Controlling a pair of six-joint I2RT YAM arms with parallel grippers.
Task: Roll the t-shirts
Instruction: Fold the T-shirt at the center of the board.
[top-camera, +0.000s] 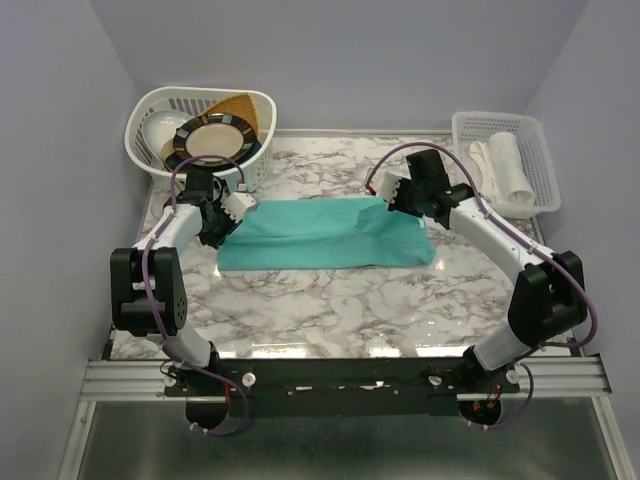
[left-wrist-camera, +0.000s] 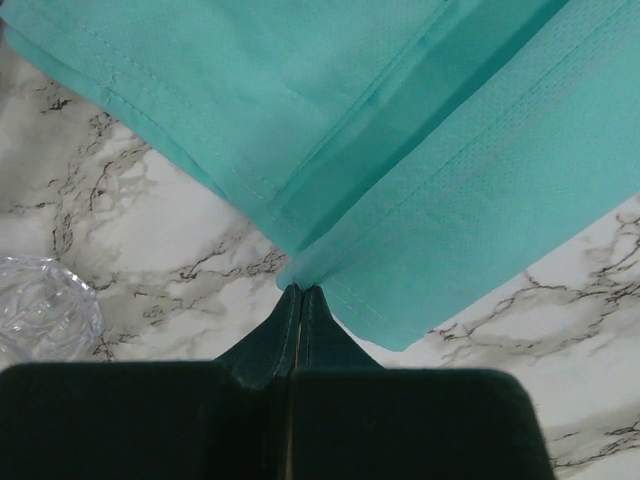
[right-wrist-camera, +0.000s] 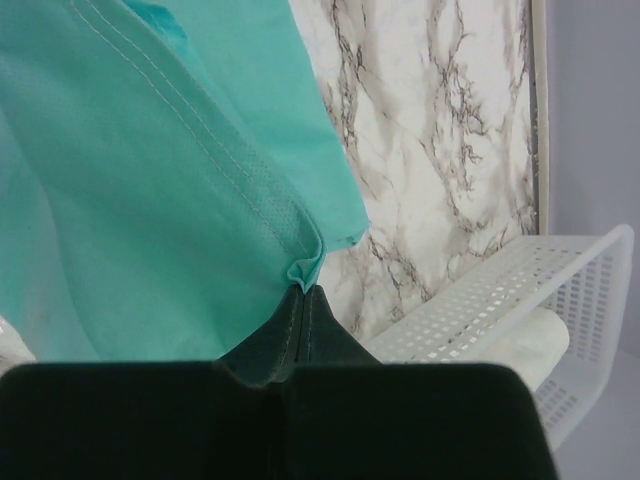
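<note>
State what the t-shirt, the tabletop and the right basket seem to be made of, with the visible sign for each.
The t-shirt looks like thin, soft, matt teal fabric: stitched hems, fine texture, limp folds. The tabletop looks like glossy marble, grey-veined with a light reflection, though it could be printed laminate. The basket looks like white moulded plastic: a grid of small holes.

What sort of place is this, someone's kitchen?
Probably a staged robot test booth, not a home: plain walls box in a marble-patterned table, two arms are bolted to a metal rail at its edge, and a teal t-shirt, a basket of plates and a basket of cloths look like props.
</note>
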